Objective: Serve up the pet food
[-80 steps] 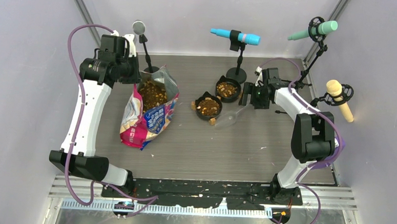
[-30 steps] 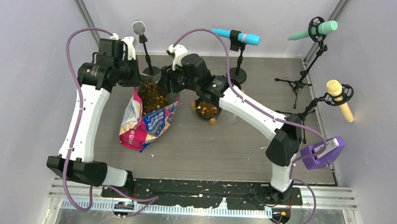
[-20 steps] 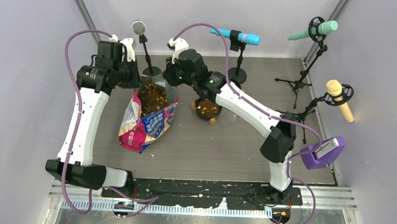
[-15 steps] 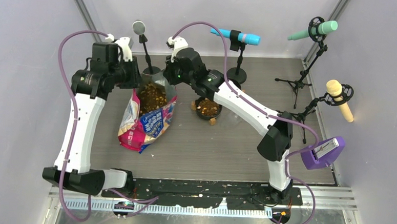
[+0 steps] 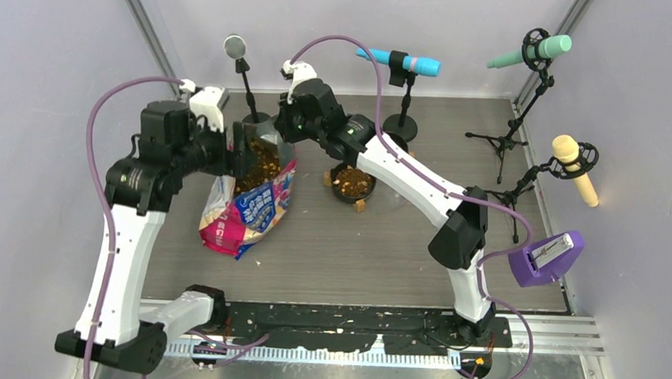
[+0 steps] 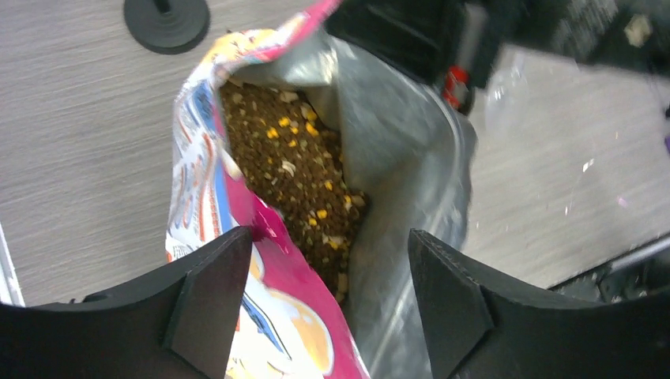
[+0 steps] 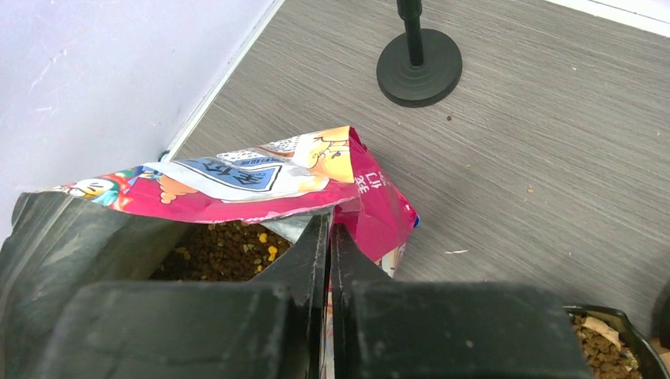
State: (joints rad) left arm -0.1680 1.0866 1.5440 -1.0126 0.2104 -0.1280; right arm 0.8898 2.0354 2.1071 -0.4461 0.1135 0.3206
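Observation:
The pink-and-blue bag [image 5: 247, 204] stands open at the left of the table, with brown pet food [image 5: 260, 159] showing inside. My left gripper [image 5: 240, 151] is open. In the left wrist view it [image 6: 328, 246] straddles the bag's [image 6: 197, 181] near rim without touching, above the pet food [image 6: 292, 166]. My right gripper [image 5: 283, 137] reaches across from the right. In the right wrist view it [image 7: 330, 225] is shut on the bag's [image 7: 237, 178] rim, with pet food [image 7: 221, 249] beside it. A black bowl [image 5: 352, 182] of kibble sits right of the bag.
Microphone stands ring the back: a grey one [image 5: 234, 45], a blue one [image 5: 400, 63], a green one [image 5: 531, 50] and a beige one [image 5: 574, 167]. A purple holder [image 5: 546, 257] stands at the right. A round stand base [image 7: 419, 67] lies behind the bag.
My right arm swung from the bowls to the bag and shut on its rim. My left gripper opened, let go of the bag's rim and drew back towards the near side.

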